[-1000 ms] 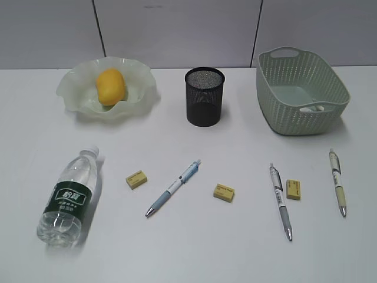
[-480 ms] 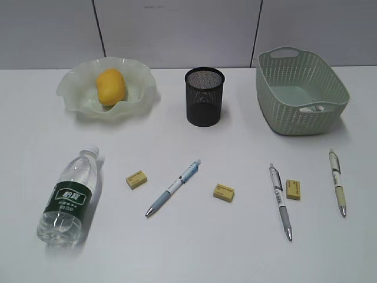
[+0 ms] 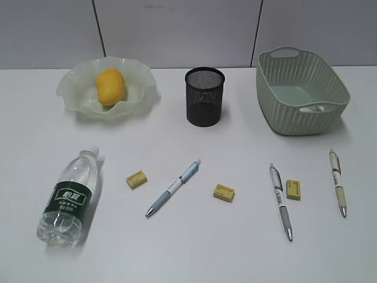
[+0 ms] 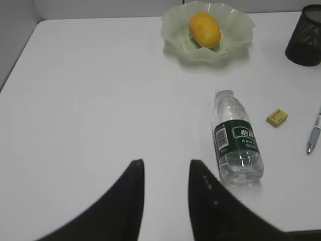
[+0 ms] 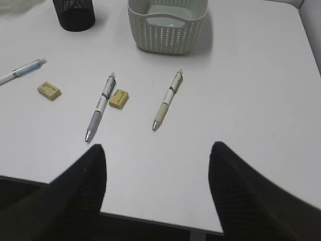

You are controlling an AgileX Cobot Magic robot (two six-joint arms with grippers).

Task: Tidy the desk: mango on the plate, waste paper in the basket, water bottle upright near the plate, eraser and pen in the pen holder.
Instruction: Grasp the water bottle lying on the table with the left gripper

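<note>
Mango: lying in the ruffled green plate, far ahead of the left pincer; that step reads as done.

Water bottle: on its side, just ahead and to the right of the left pincer; untouched.

Waste paper: not visible on the desk; a pale scrap may lie inside the basket, cannot tell.

Pen holder: upright, seemingly empty.

Pens and erasers: grey pen, eraser and olive pen ahead of the right pincer; further eraser to its left.

Left pincer: released, fingers narrowly apart, empty. Right pincer: released, wide, empty.

Change against both earlier frames: none; nothing has shifted, no arm in the outside view.
</note>
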